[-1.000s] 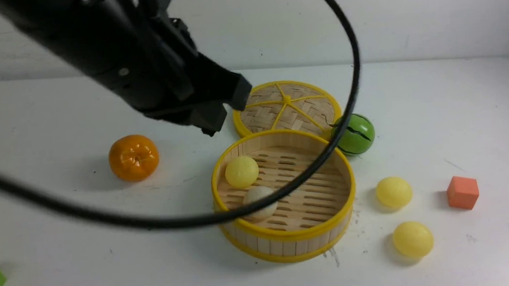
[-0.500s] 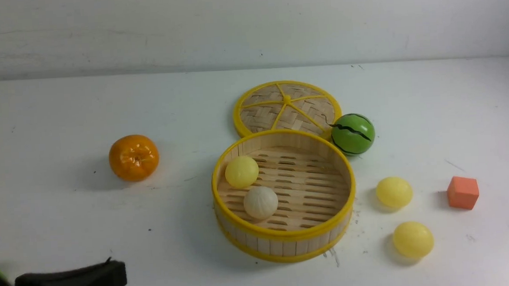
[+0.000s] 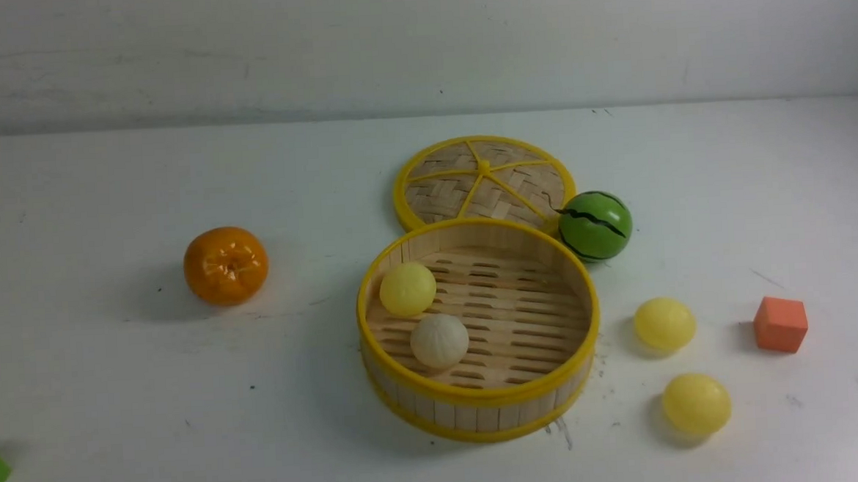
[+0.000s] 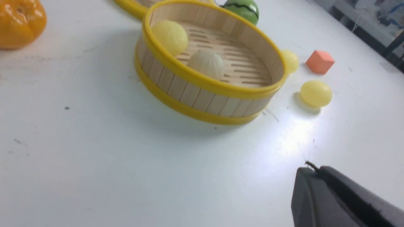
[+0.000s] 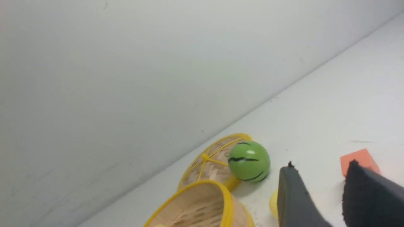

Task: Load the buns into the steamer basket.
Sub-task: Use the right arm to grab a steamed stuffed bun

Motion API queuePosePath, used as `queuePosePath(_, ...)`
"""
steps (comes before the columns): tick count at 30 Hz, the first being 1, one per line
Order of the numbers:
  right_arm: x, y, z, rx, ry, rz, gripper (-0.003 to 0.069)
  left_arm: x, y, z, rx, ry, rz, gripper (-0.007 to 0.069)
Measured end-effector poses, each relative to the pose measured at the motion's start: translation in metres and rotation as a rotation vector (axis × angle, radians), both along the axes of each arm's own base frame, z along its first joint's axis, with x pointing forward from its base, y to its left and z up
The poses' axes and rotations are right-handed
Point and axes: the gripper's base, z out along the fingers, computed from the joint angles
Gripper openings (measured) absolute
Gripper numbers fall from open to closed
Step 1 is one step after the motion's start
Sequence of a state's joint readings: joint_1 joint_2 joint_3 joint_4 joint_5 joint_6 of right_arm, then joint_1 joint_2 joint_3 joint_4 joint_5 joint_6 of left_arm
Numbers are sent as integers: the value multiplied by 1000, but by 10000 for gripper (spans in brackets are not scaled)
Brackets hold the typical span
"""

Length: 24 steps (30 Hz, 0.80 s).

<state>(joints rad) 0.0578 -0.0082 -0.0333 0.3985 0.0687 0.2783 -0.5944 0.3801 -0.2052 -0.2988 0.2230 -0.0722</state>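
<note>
Yellow-rimmed steamer basket (image 3: 482, 414) holds two buns (image 3: 407, 289); right claw (image 5: 321, 166) released, left claw (image 4: 312, 176) unclear.

Front camera: high on the robot's side, faces forward and down across white table (image 3: 114, 404) to pale wall (image 3: 419, 43). Round bamboo steamer basket with yellow rims (image 3: 482, 414) sits centre frame, mid-range. Left wrist camera: low, close, tilted, looks over basket. Right wrist camera: low, aimed mostly at wall. All three share basket, green striped ball (image 3: 595, 226), orange cube (image 3: 780, 324).

Steamer basket (image 4: 189, 91) holds one yellow bun (image 4: 169, 37), one white bun (image 4: 206, 64).
</note>
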Motion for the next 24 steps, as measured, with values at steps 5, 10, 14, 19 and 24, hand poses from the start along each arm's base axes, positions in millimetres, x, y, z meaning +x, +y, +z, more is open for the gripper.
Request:
queuePosePath(5,8,13,69,-229,309,171,239,-1,0,-3,19,30,-11,-13)
queuePosePath(10,56,19,100,-478,789,348,239,-1,0,-3,19,30,-11,-13)
queuePosePath(14,107,27,97,-513,991,439,239,-1,0,-3,19,30,-11,-13)
queuePosePath(19,157,53,77,-561,1113,559,239,-1,0,-3,19,29,-10,-13)
queuePosePath(24,191,82,63,-637,1128,613,235,-1,0,-3,19,29,-10,-13)
